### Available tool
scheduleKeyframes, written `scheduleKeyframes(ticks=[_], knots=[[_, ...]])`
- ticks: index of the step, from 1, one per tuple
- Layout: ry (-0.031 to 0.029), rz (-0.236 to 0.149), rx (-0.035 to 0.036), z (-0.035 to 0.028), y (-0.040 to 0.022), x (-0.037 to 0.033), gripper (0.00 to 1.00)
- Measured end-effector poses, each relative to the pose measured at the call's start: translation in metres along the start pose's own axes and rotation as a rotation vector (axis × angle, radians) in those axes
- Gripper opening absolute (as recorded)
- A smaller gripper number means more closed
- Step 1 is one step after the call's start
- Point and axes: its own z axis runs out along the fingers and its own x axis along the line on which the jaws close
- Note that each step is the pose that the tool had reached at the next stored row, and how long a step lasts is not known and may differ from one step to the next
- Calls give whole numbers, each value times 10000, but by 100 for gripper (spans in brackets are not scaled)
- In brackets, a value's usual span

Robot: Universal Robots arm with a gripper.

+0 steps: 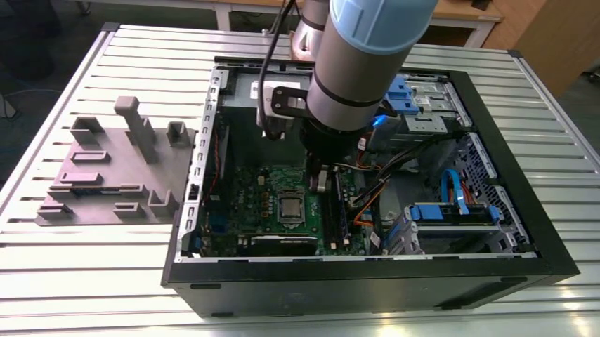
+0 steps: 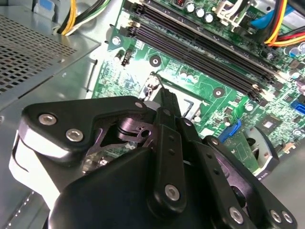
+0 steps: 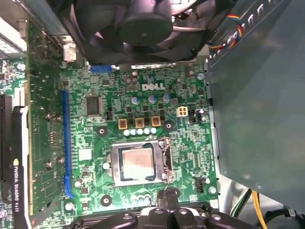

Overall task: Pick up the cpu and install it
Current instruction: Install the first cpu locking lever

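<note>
The cpu (image 1: 291, 208), a small square chip with a silver top, lies flat in the black-and-silver socket frame (image 3: 167, 162) on the green motherboard (image 1: 253, 189) inside the open computer case. In the first wrist view the cpu (image 3: 137, 163) lies just beyond my fingertips. My gripper (image 1: 320, 184) hangs a little above the board, beside the socket on the exterior view's right. In both wrist views its black fingers meet in one narrow tip with nothing between them, so the gripper (image 2: 166, 98) (image 3: 165, 192) is shut and empty.
A black fan (image 3: 143, 28) overhangs the board's far end. Long memory slots (image 2: 205, 47) and orange and blue cables run beside the socket. A graphics card (image 3: 14, 167) borders the board. A grey slotted fixture (image 1: 112, 175) sits on the table outside the case's walls (image 1: 375, 281).
</note>
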Motion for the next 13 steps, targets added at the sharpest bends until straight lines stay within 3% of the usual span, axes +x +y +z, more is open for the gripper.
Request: scheduleKeyframes(ticks=[13], knots=[[9,-165,16,14,-10,94,11]])
